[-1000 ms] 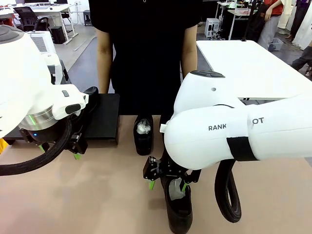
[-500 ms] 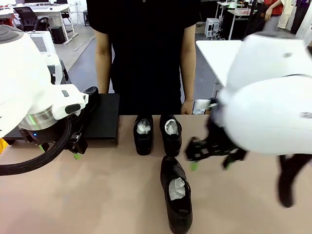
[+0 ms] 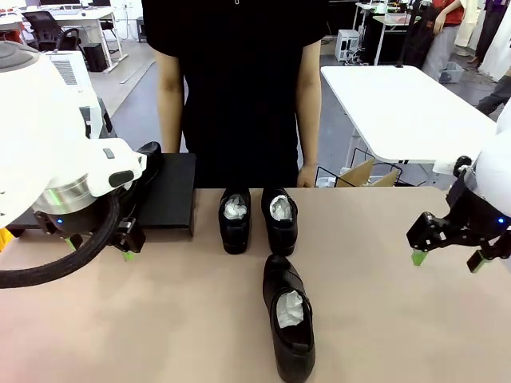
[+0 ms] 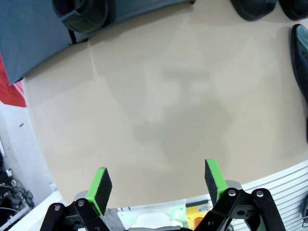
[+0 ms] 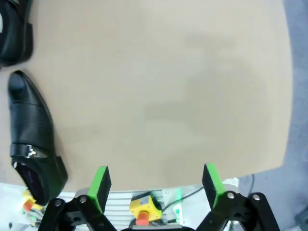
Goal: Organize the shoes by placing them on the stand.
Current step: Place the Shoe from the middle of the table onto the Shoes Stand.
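Matte-black stand (image 3: 172, 195) sits far left; a dark shape on it, likely the first shoe (image 3: 150, 153), is partly hidden by the arm. Left gripper (image 4: 156, 183) hovers over bare tabletop (image 4: 159, 106) just in front of the stand, jaws spread, empty. Mid-table: pair's left shoe (image 3: 235, 221) and pair's right shoe (image 3: 279, 221) side by side, third shoe (image 3: 290, 327) nearer the robot. Right gripper (image 3: 447, 259) hangs far right, spread, empty, well apart from them. Probably between picks. Next: straddle a shoe's sides, close, carry it to free stand space.
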Controlling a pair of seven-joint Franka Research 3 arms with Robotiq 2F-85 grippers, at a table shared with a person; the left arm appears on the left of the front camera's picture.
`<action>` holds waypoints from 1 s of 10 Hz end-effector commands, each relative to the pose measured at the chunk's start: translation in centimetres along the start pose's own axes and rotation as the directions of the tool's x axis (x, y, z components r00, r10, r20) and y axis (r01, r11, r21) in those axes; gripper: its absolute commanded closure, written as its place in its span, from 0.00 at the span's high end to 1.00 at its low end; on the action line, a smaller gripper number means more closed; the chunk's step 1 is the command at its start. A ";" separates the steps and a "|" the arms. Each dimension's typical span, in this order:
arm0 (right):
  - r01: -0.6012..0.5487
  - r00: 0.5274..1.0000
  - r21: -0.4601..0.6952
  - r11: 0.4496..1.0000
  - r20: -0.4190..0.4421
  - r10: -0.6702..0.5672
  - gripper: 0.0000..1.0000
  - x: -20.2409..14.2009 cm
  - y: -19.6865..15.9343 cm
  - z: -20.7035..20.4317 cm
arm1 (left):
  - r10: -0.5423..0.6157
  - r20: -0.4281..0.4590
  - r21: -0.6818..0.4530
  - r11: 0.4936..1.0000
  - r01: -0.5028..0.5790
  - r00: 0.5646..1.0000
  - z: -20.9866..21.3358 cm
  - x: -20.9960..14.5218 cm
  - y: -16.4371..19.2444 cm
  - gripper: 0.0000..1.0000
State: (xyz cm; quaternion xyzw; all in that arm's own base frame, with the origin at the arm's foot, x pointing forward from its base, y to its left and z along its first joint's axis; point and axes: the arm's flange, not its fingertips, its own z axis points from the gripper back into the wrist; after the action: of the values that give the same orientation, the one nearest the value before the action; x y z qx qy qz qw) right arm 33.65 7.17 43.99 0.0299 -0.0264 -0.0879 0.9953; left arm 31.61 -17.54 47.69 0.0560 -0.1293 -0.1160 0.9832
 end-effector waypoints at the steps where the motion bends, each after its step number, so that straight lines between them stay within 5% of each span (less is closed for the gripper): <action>1: -0.057 0.998 -0.014 0.998 0.009 0.057 1.00 -1.4 2.7 0.2 | 0.082 -0.025 -0.068 0.994 -0.083 0.996 0.7 -0.5 -5.6 1.00; 3: -0.057 0.998 -0.014 0.998 0.009 0.057 1.00 -1.4 2.7 0.2 | 0.303 -0.175 -0.133 0.935 -0.328 0.937 0.9 -1.0 -11.2 1.00; 4: -0.057 0.998 -0.014 0.998 0.009 0.057 1.00 -1.4 2.7 0.2 | 0.323 -0.215 -0.137 0.924 -0.356 0.922 0.1 -0.6 -13.7 1.00; 5: -0.057 0.998 -0.014 0.998 0.009 0.057 1.00 -1.4 2.7 0.2 | 0.313 -0.227 -0.119 0.931 -0.345 0.922 -0.7 -0.3 -15.7 1.00; 7: -0.057 0.998 -0.014 0.998 0.009 0.057 1.00 -1.4 2.7 0.2 | 0.244 -0.176 -0.112 0.958 -0.265 0.954 0.6 -2.3 -12.3 1.00; 10: -0.057 0.998 -0.014 0.998 0.009 0.057 1.00 -1.4 2.7 0.2 | 0.256 -0.232 -0.115 0.951 -0.288 0.938 -1.3 -1.0 -19.9 1.00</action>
State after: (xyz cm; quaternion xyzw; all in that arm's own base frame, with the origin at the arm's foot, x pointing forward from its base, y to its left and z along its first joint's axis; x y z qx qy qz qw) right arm 32.80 9.96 44.19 0.0174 -0.0321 -0.0535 0.9979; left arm 25.97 -33.59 44.32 -0.0184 -0.0242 0.0127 0.9995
